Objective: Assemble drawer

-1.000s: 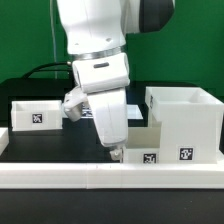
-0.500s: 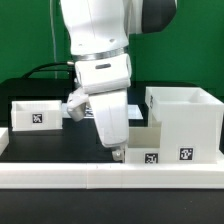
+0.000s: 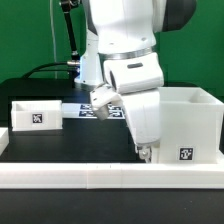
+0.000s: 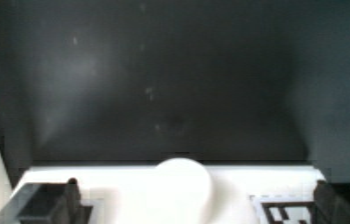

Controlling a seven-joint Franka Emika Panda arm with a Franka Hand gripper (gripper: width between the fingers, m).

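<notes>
The tall white drawer casing (image 3: pixel 192 122) stands at the exterior view's right with a tag on its front. My gripper (image 3: pixel 143 151) hangs low right in front of the casing's left part, fingers near the table. It hides part of the small tray there. In the wrist view my gripper (image 4: pixel 193 198) is open wide. A white tray front (image 4: pixel 243 192) with its round knob (image 4: pixel 181 182) and a tag lies between the fingers. Whether the fingers touch it I cannot tell. A second white tray (image 3: pixel 35 113) sits at the exterior view's left.
The long low white border rail (image 3: pixel 100 178) runs along the front of the black table. The marker board (image 3: pixel 88 109) lies behind my arm. A black cable and a stand rise at the back.
My arm has moved towards the exterior view's right, up to the casing. The small tray that showed beside the casing is now pushed mostly into it.
</notes>
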